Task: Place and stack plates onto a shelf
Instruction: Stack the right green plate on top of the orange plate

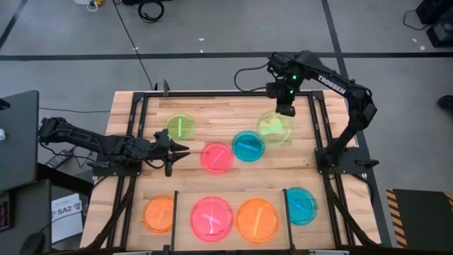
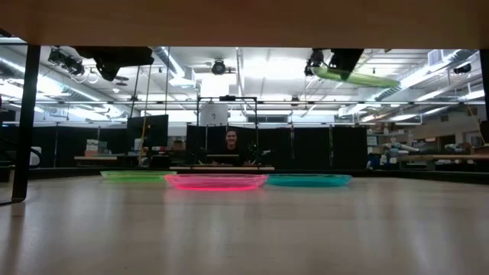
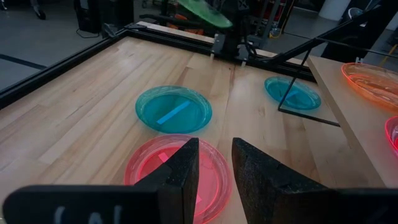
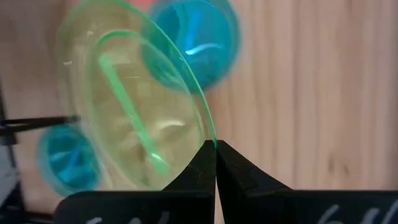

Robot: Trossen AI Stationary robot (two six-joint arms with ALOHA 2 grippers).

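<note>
Translucent neon green plastic plate (image 4: 134, 99) is pinched at its rim by the right tool (image 4: 216, 146), which is clenched on it; the plate is off the bench and tilted, seen in the low view well above the surface (image 2: 353, 76). In the high view this lifted plate (image 1: 274, 128) hangs over the far right part of the wooden bench (image 1: 212, 106), below the right tool (image 1: 284, 108).

Three plates lie flat on the bench middle: a second green plate (image 1: 180, 127) toward the far left, a pink plate (image 1: 216, 157) in the centre, and a cyan plate (image 1: 248, 145) just beside the pink one, between it and the lifted green plate. In the low view they sit in a row, green (image 2: 137, 176), pink (image 2: 216, 181), cyan (image 2: 309, 180).

Near edge row in the high view: small orange plate (image 1: 160, 213), large pink plate (image 1: 211, 218), large orange plate (image 1: 258, 220), cyan plate (image 1: 300, 205). Thin black wire shelf (image 1: 286, 212) uprights stand among these; which plates rest on the shelf I cannot tell.

Left tool (image 1: 178, 150) hovers at the left of the bench, just beside the central pink plate, fingers (image 3: 186, 171) parted with a narrow gap and holding nothing. The left wrist view shows the pink plate (image 3: 149, 167) below the fingers and the cyan plate (image 3: 173, 109) beyond.

A person (image 2: 231, 142) sits in the room behind the bench.
</note>
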